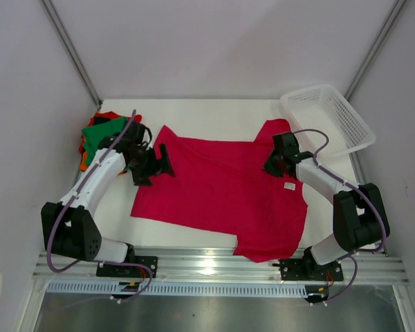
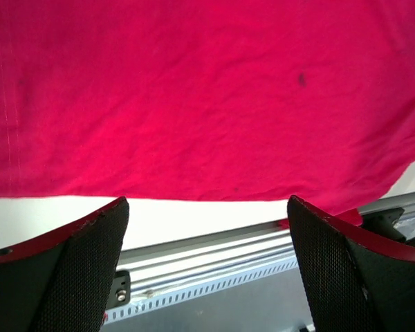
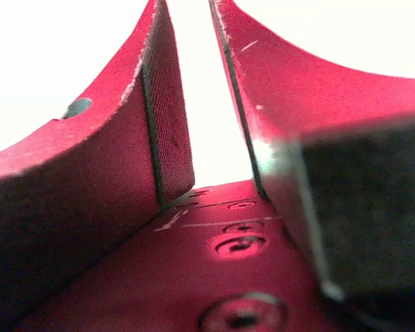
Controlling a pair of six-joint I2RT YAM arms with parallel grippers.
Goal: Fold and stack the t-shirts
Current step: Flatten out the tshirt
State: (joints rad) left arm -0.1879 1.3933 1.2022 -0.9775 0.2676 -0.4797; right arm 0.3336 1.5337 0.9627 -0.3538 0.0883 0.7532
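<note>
The red shirt [image 1: 221,194] lies lengthwise left to right, its hem beside the wide-spread left gripper [image 2: 207,202] and its collar by the narrowed right gripper [image 1: 272,166], whose hold I cannot tell.

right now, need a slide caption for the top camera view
Crimson t-shirt spread on the table, left gripper open at its hem, right gripper near the collar, white basket beyond

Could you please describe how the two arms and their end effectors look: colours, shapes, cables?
The left arm and right arm have white tube-shaped links, bulky black joints and black bases. A thin purple-grey cable loops along each. The left end effector has two black curved fingers with finely textured pads. The right end effector has the same shape and appears red-tinted up close.
</note>
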